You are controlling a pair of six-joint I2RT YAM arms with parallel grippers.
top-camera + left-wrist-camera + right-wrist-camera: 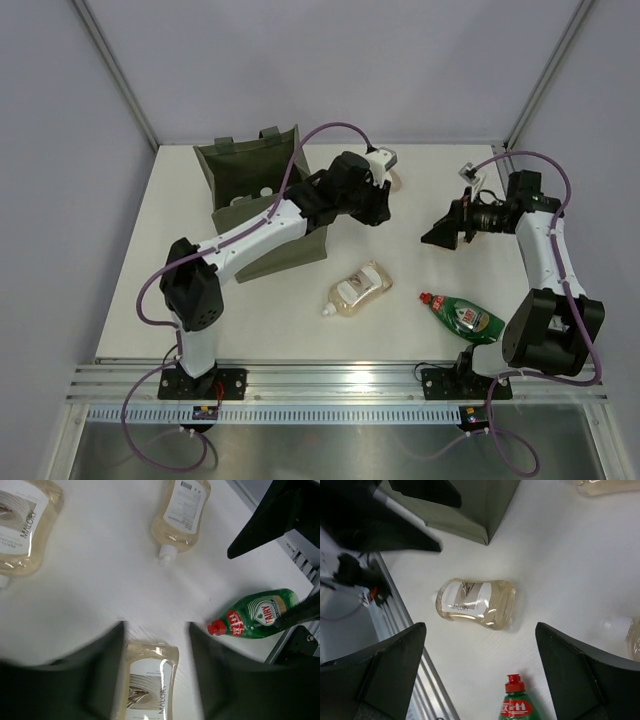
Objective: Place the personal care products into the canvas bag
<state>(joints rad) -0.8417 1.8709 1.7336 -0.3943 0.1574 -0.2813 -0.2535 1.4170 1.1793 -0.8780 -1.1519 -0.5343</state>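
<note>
Amber bottle (150,677) lies flat on the table (280,320), label up, well below the left gripper (156,630). Long axis runs along the fingers. Capless end points away from the wrist, other end cut off by the frame edge. Left jaws are spread, high above the bottle. A sliver of table shows between the bottle and one finger; neither finger is touching it. Not clamped. In the top view this spot is mid-table, near the canvas bag's near-right corner.

This same amber bottle (358,290) is flat mid-table, near the bag's near-right corner. Long axis diagonal, white cap toward near-left, base toward far-right. The right wrist view has it past the tips of the right gripper (480,626), not between them. Right jaws are wide, nothing held, hanging above the table.

Second amber bottle (22,525) sits at upper left of the left wrist view, partly cropped, apart from the fingers.

Green bottle (462,315) lies flat beside the right arm base, long axis diagonal, red cap pointing far-left.

Canvas bag stands upright at far left, mouth open, with the left arm crossing in front of it in the top view.
</note>
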